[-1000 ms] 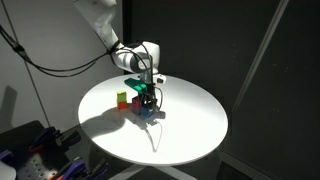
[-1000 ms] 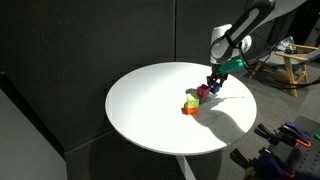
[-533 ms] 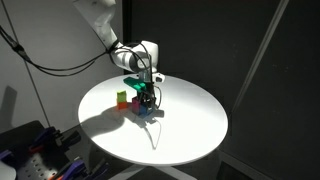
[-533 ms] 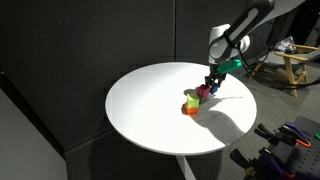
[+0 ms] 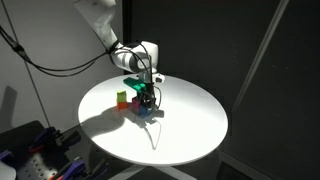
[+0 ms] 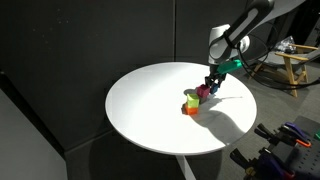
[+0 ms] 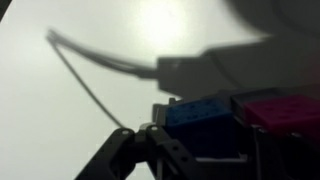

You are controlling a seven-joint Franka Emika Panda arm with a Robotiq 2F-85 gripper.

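My gripper point(image 5: 148, 104) point(image 6: 212, 87) reaches down to a small cluster of blocks on the round white table point(image 5: 190, 130) point(image 6: 150, 110). In the wrist view its fingers point(image 7: 150, 142) flank a blue block point(image 7: 205, 110), and the gripper point(image 7: 205, 142) looks shut on it. A magenta block point(image 7: 277, 110) point(image 6: 202, 91) sits right beside the blue one. A green block point(image 5: 122, 97) point(image 6: 190, 99) and an orange block point(image 6: 190, 109) lie close by. The blue block point(image 5: 147, 112) is held above the table surface.
Black curtains surround the table. Equipment with cables point(image 5: 40, 150) stands below the table's edge in an exterior view. A wooden frame point(image 6: 295, 60) stands behind the arm. The arm's shadow point(image 7: 200, 60) falls across the tabletop.
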